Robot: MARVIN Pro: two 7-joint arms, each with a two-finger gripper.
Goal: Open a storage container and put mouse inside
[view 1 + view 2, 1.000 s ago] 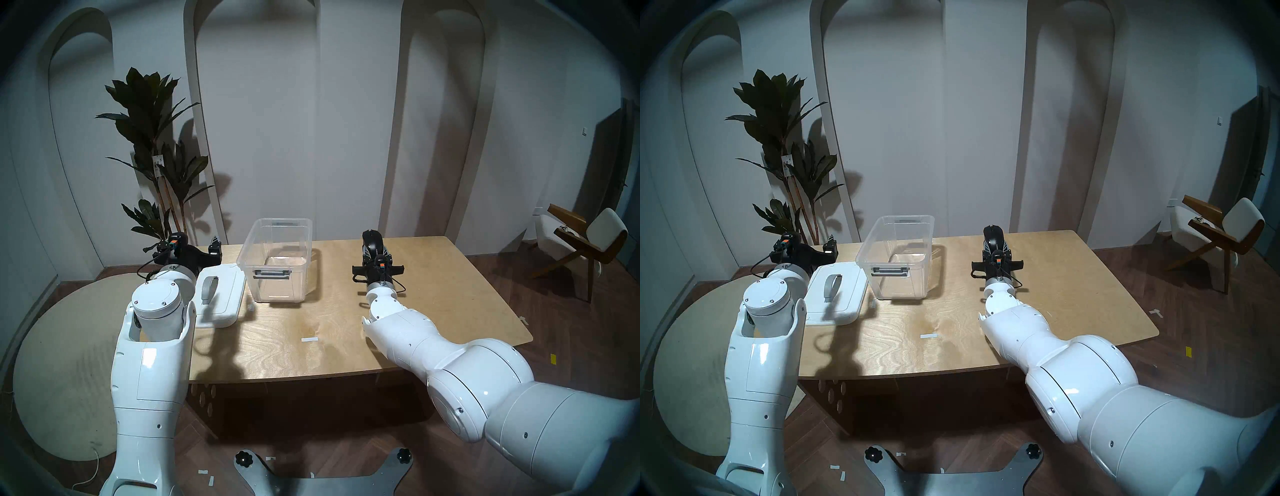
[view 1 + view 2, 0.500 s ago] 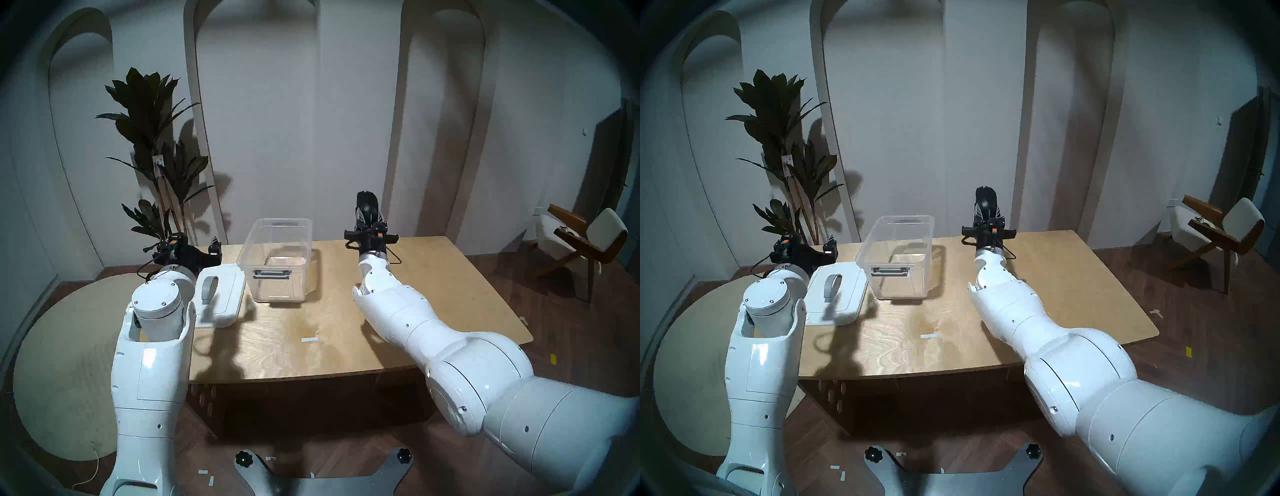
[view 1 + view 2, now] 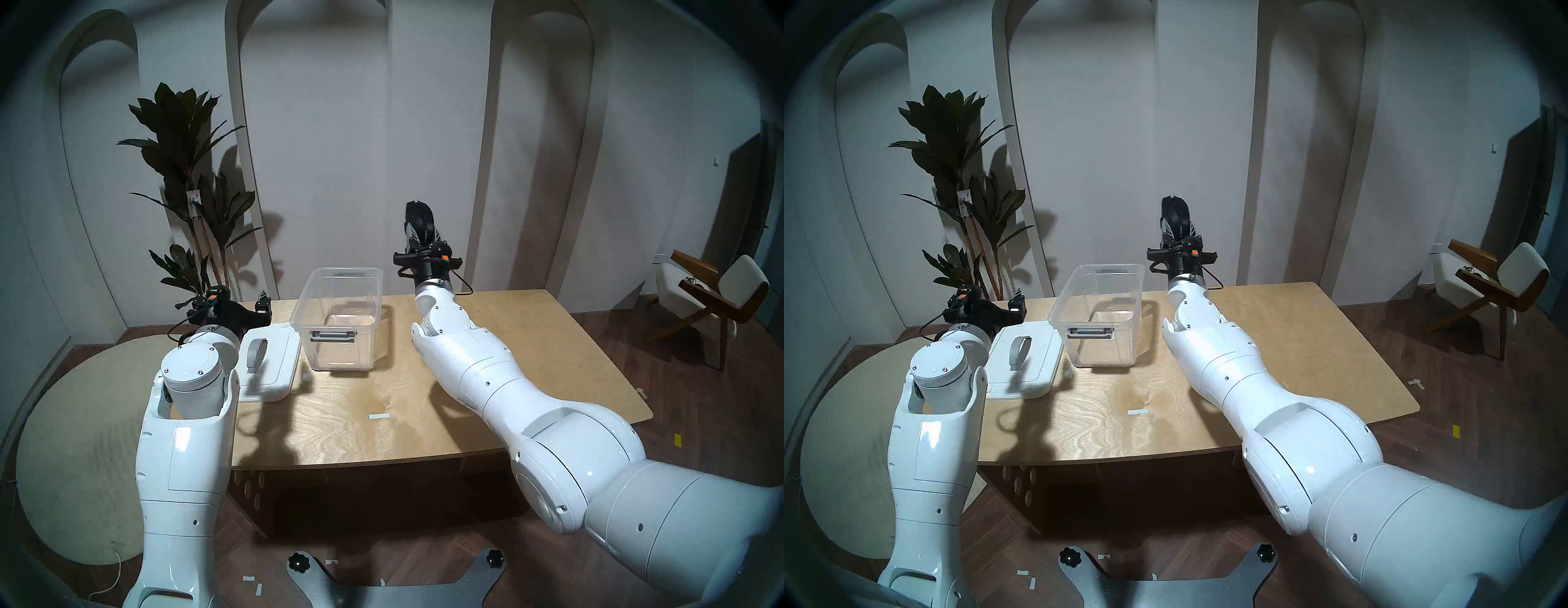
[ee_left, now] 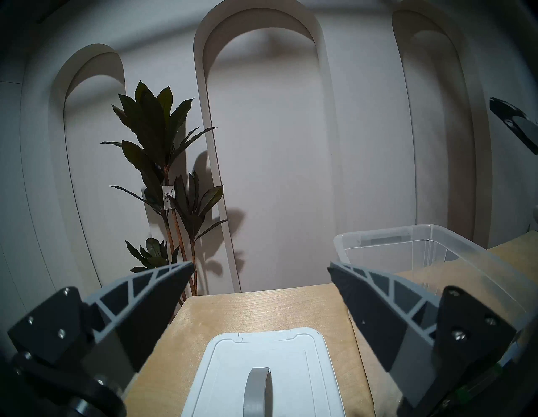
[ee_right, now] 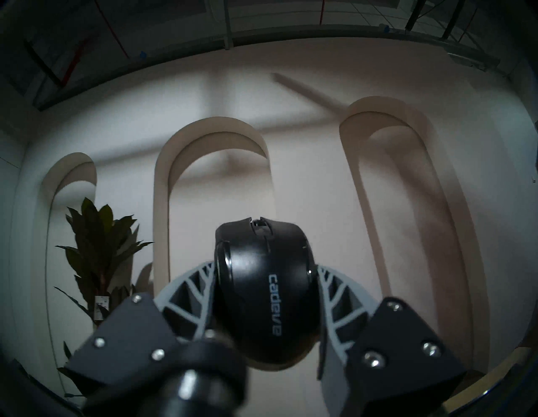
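The clear storage container point(image 3: 339, 316) point(image 3: 1098, 314) stands open and empty at the table's far side, left of the middle. Its white lid point(image 3: 269, 361) point(image 4: 262, 375), with a grey arched handle, lies flat on the table to the container's left. My right gripper point(image 3: 418, 225) point(image 5: 265, 270) is shut on the black mouse point(image 3: 418, 216) point(image 5: 263, 288), held upright high above the table, to the right of the container's far end. My left gripper point(image 3: 237, 308) point(image 4: 260, 276) hangs open over the lid's far end with nothing between its fingers.
A tall potted plant point(image 3: 191, 191) stands behind the table's far left corner. A wooden chair point(image 3: 712, 301) sits at the far right. A strip of white tape point(image 3: 379, 416) lies on the wooden table point(image 3: 530, 339).
My right arm has lifted the mouse higher and carried it left toward the container. The left arm, lid and container have not moved.
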